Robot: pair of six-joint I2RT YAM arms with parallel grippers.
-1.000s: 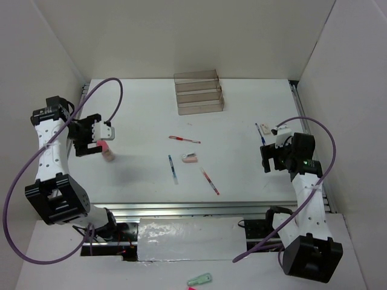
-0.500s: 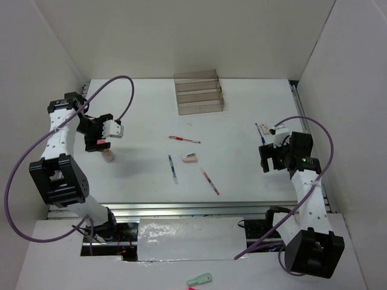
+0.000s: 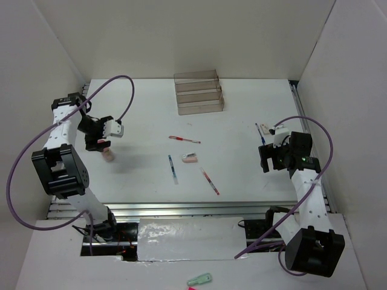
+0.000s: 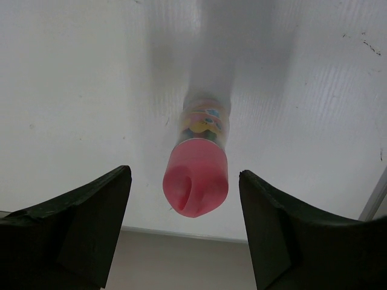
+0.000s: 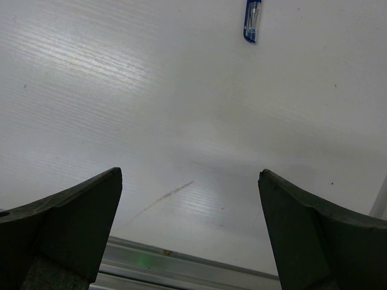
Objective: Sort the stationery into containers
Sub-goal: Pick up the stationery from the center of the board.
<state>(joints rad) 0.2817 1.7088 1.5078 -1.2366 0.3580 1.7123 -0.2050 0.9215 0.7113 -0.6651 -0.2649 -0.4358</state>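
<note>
Top external view: the smoky three-step organiser (image 3: pixel 199 109) sits upper centre, pens (image 3: pixel 184 139) on the counter (image 3: pixel 139 103) below it. Left claw (image 4: pixel 182 176), open, straddles an upright pink-topped tube (image 4: pixel 201 151) without touching it. Right claw (image 5: pixel 190 175) gapes wide, holding nothing.

top camera is overlooking the whole table (image 3: pixel 242 121); wrist cameras are facing small patches of it closely.

White counter (image 3: pixel 139 115), stationery scattered on it.
A smoky clear organiser (image 3: pixel 199 92) is set at the far middle. Nearer, a red pen (image 3: pixel 184 139), a blue pen (image 3: pixel 173 168), a pink-and-white eraser (image 3: pixel 189 159) and a second red pen (image 3: pixel 210 181) are laid apart. Another blue pen (image 3: pixel 260 131) is seen at the right, and a pink-topped tube (image 4: pixel 196 175) at the left.
</note>
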